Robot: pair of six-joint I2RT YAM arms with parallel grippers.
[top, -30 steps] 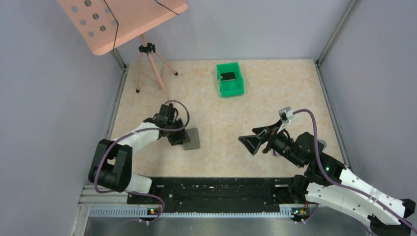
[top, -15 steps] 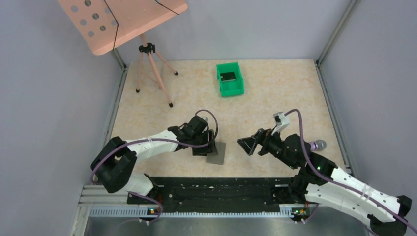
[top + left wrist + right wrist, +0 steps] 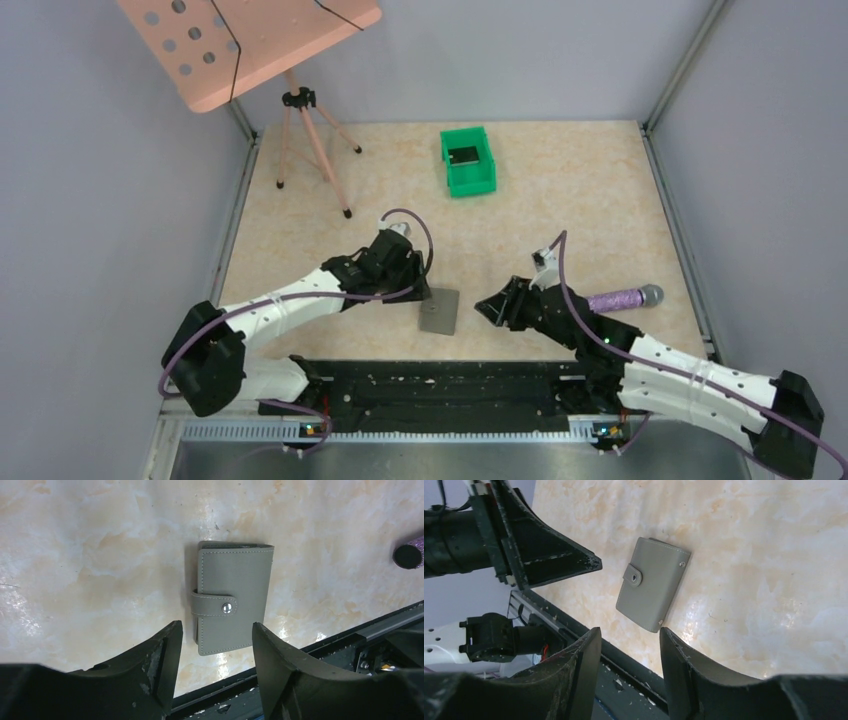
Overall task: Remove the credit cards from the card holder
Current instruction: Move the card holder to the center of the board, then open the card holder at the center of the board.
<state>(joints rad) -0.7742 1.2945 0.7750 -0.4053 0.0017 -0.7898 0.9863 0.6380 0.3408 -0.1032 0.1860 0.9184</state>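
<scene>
The grey card holder (image 3: pixel 439 311) lies flat and closed on the table near the front edge, its snap strap fastened. It shows in the left wrist view (image 3: pixel 235 605) and the right wrist view (image 3: pixel 654 582). No cards are visible. My left gripper (image 3: pixel 420 291) is open and empty, just behind and left of the holder; in its own view (image 3: pixel 216 627) the jaws stand apart above the holder's near end. My right gripper (image 3: pixel 490 308) is open and empty, just right of the holder, with its jaws (image 3: pixel 630 630) apart short of the holder's corner.
A purple cylinder (image 3: pixel 615 298) lies to the right, behind the right arm, and shows in the left wrist view (image 3: pixel 407 555). A green bin (image 3: pixel 467 160) stands at the back. A tripod with a pink board (image 3: pixel 300 120) is at the back left. A black rail (image 3: pixel 440 385) runs along the front edge.
The left gripper brought the card holder right and toward the front edge, then drew back a little, leaving it on the table. The right gripper moved left and lower, close to the holder.
</scene>
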